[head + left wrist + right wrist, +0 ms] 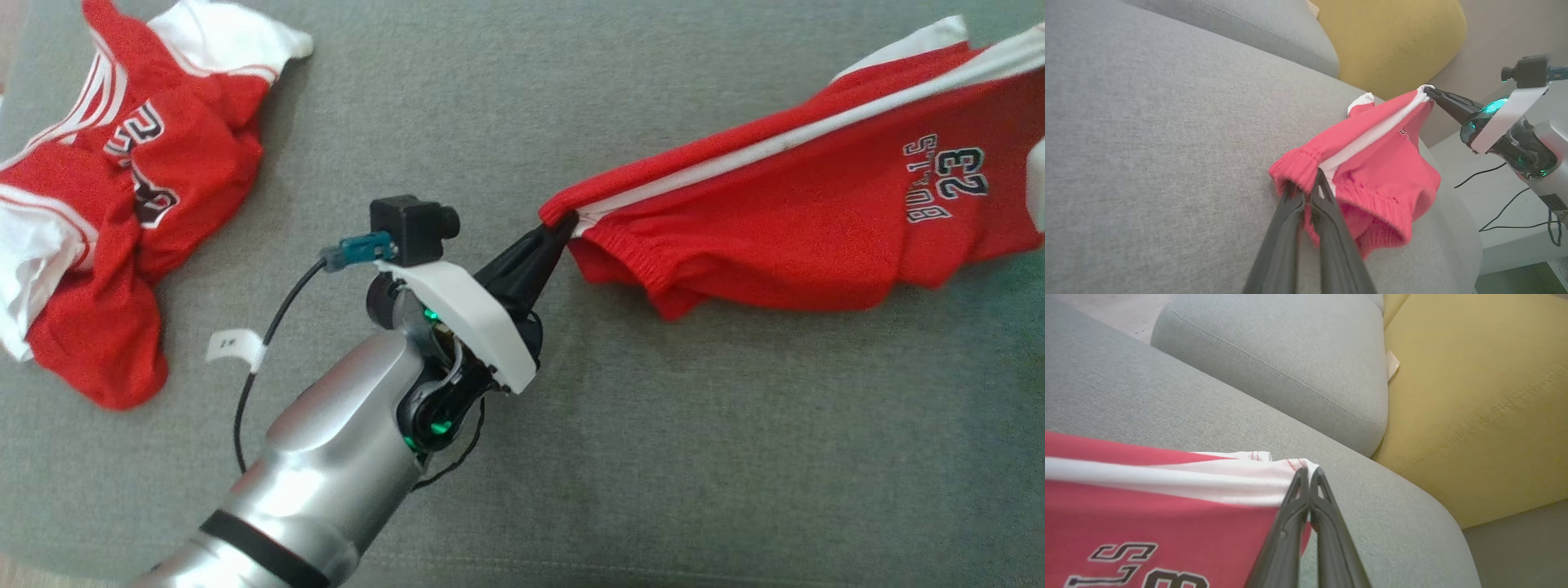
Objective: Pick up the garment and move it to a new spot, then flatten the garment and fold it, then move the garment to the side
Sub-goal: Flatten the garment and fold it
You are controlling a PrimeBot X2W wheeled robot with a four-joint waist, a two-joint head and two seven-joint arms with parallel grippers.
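Shorts (775, 237) hang stretched between my two pincers. My left pincer (563, 224) is pinched shut on the elastic waistband, just where the white side stripe meets it. Its own wrist view shows both fingers closed together, with gathered red cloth bunched around their tips. My right pincer (1308, 473) is clamped shut too, on a white hem corner at the far end of the same stripe. The stripe runs taut from one set of tips to the other. The rest of the cloth sags below that line toward the grey seat (490, 490); I cannot tell whether it touches.

From the head view I get a crumpled red and white jersey (122, 204), lying on the seat well apart from the left pincer, on the side away from the shorts. The left wrist view adds the right pincer seen from outside, gripping the far end of the shorts, with a yellow cushion (1392, 36) behind. The right wrist view adds a second grey cushion (1274, 355) beyond its tips, butted against the yellow one, and black lettering on the red cloth just beside its fingers.
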